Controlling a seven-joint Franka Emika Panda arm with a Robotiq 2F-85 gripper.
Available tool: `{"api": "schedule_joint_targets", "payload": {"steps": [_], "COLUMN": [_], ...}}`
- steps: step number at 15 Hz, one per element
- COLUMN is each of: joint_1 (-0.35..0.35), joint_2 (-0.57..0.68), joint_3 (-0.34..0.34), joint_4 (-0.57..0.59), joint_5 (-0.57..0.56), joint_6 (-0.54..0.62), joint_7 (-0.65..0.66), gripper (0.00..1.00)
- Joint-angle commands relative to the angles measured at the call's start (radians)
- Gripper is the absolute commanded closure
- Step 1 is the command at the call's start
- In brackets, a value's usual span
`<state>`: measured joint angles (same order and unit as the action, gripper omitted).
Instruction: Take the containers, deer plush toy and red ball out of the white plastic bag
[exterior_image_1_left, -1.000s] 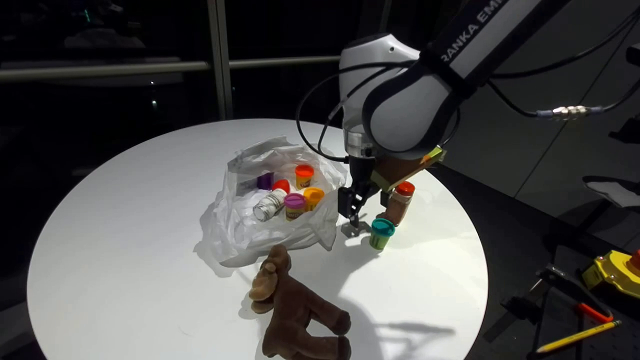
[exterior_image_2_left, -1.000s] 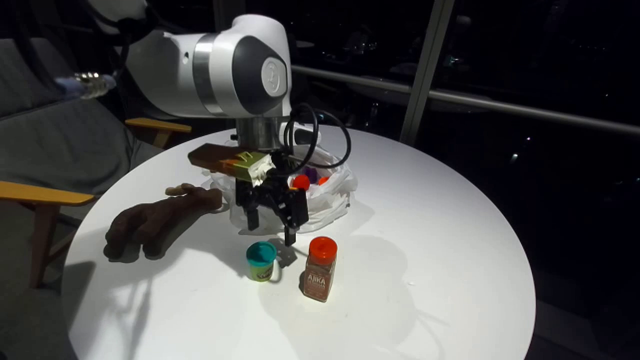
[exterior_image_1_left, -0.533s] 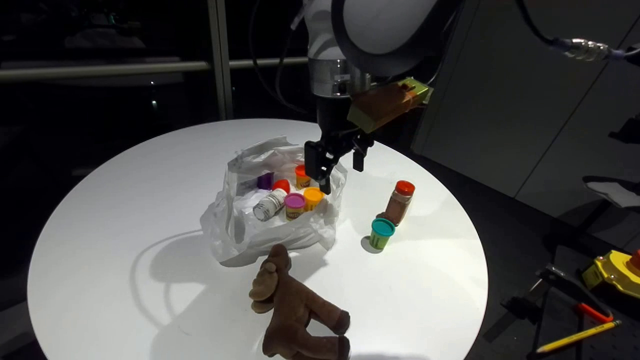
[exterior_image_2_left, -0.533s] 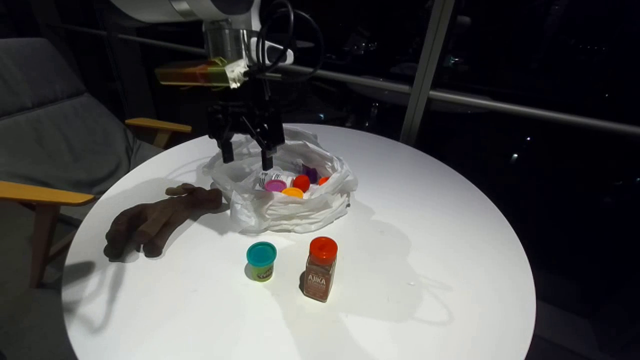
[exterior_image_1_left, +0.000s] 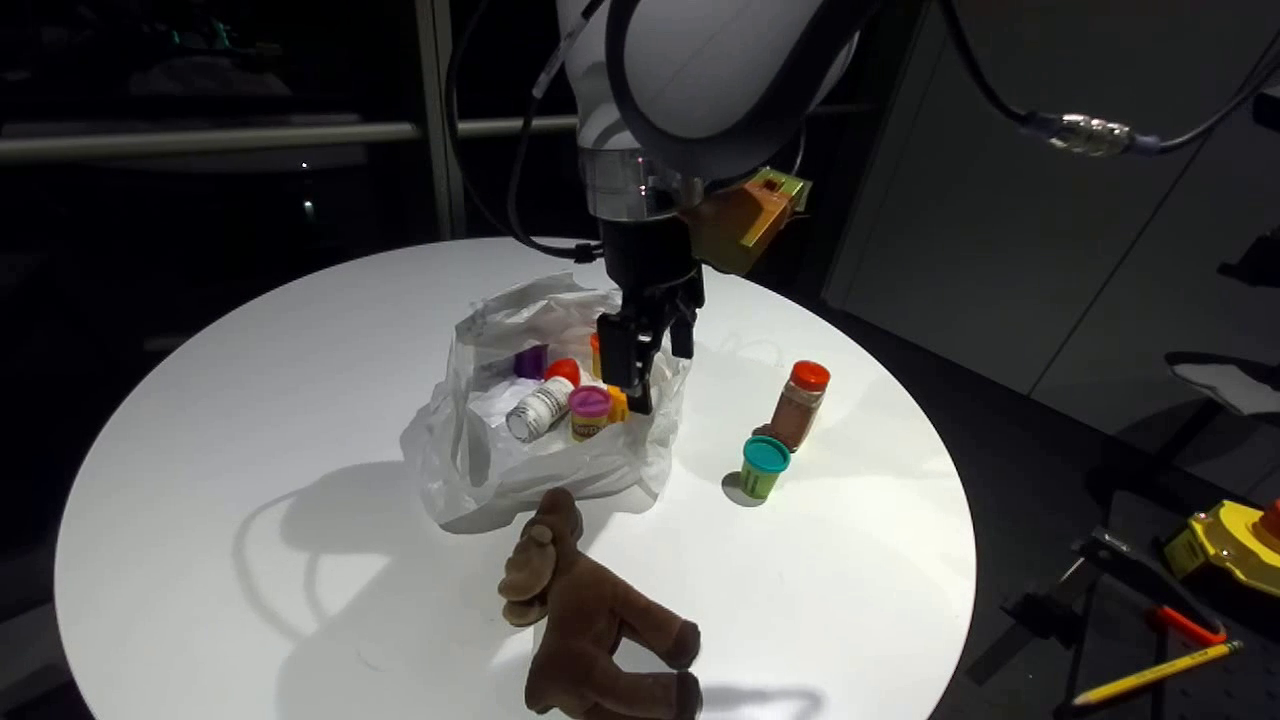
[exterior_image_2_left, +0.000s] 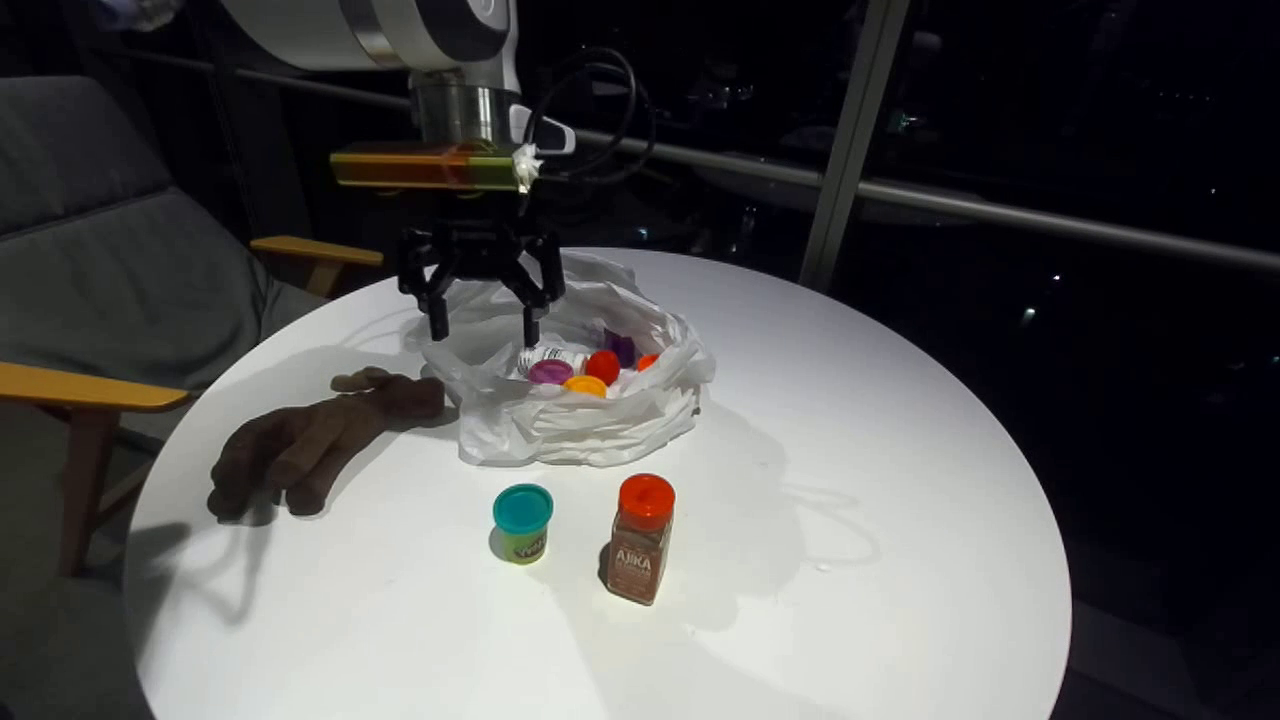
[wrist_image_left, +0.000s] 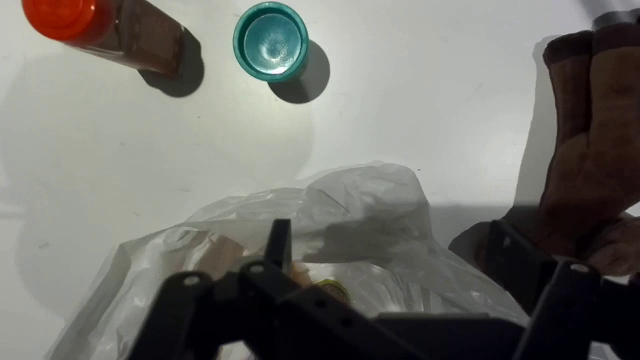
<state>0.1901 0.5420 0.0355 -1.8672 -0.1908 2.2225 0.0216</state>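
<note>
The white plastic bag (exterior_image_1_left: 560, 485) lies open on the round table. Inside are a purple-lidded tub (exterior_image_1_left: 590, 405), a yellow-orange-lidded tub (exterior_image_2_left: 585, 385), an orange-lidded tub (exterior_image_2_left: 647, 361), a lying white bottle (exterior_image_1_left: 538, 410) and a purple piece (exterior_image_1_left: 531, 362). A round red thing (exterior_image_2_left: 602, 367) touches the bottle's end; I cannot tell whether it is ball or cap. The brown deer plush (exterior_image_1_left: 590, 630) lies outside the bag. My gripper (exterior_image_2_left: 485, 330) is open and empty above the bag's edge. In the wrist view its fingers (wrist_image_left: 392, 237) stand wide apart over the bag.
A teal-lidded tub (exterior_image_1_left: 763, 467) and a red-lidded spice jar (exterior_image_1_left: 800, 405) stand on the table outside the bag. A chair (exterior_image_2_left: 100, 200) stands beside the table. The bag's crumpled rim rises around its contents.
My open gripper has risen from beside the teal-lidded tub and moved over to the bag. In the last half second it has turned and come slightly lower.
</note>
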Motion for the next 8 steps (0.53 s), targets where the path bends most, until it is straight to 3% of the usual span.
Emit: {"api": "schedule_joint_targets", "payload": {"steps": [1, 8], "joint_1": [-0.036, -0.058], "joint_2": [0.065, 0.150], "joint_3": [0.032, 0.052], "joint_4": [0.117, 0.212], "joint_5": [0.012, 0.053], "joint_6": [-0.029, -0.002], "joint_7": [-0.117, -0.152], "gripper": [0.00, 0.00]}}
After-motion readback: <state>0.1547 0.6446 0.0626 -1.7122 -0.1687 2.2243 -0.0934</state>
